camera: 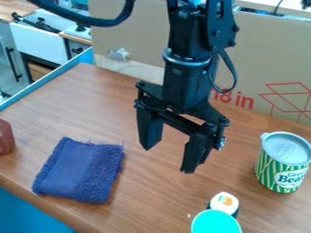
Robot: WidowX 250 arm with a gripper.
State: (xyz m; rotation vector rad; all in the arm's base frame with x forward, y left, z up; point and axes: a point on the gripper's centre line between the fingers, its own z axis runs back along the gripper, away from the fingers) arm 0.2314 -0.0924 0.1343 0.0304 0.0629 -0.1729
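Black robot arm (188,82): seen entering from the top edge, right of centre; a black cable (91,19) is looped across the upper left.
Two-finger gripper (168,159): hung, tips down, above the middle of the worktop (88,107); its jaws are parted widely, with nothing gripped between them.
Folded navy-blue cloth (79,170): laid flat on the worktop, left of the jaws and apart from them; a frayed edge is shown along its top.
Toy sushi piece (224,202): set near the front of the worktop, below and to the right of the jaws; white rice is topped with an orange patch, and a dark wrap is seen at the side.
Turquoise round object (215,223): placed directly in front of the sushi, which is partly overlapped by it in the view; it is cut off by the bottom edge.
Tin can (282,166): stood upright at the right; it is wrapped in a green-and-cream striped label and capped by a silvery top.
Reddish-brown object (5,136): cropped by the left edge; its kind cannot be told.
Cardboard panel (142,27): raised behind the wood-grained worktop; red line drawings are printed at its right.
White basin (45,43): pictured at the upper left, beyond the blue border (52,79); black items are held in it.
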